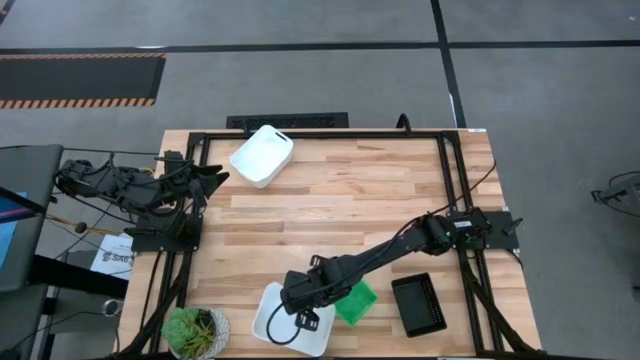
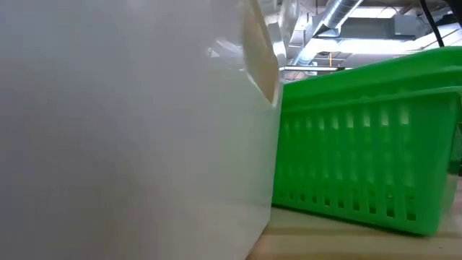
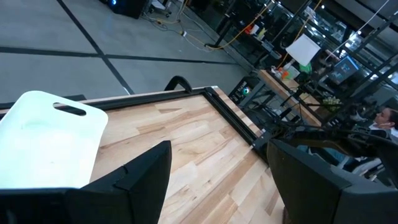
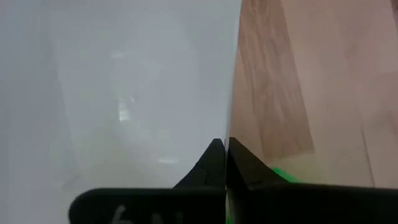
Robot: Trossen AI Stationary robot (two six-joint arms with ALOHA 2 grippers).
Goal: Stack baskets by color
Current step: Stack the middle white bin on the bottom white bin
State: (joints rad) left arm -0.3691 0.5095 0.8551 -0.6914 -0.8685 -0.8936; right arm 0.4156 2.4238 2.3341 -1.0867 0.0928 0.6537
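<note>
The right gripper (image 1: 308, 318) pinches the near white basket's (image 1: 272, 318) thin wall; it may slip. The left gripper (image 3: 214, 180) waits open.

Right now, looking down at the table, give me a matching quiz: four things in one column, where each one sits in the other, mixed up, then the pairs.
Things:
1. black basket
2. green basket
3. plant
4. right hand

Places:
A. near left corner of the table
B. shut on the rim of the near white basket
C. near right, by the frame
D. between the near white basket and the black one

Pairs: 1-C, 2-D, 3-A, 4-B
</note>
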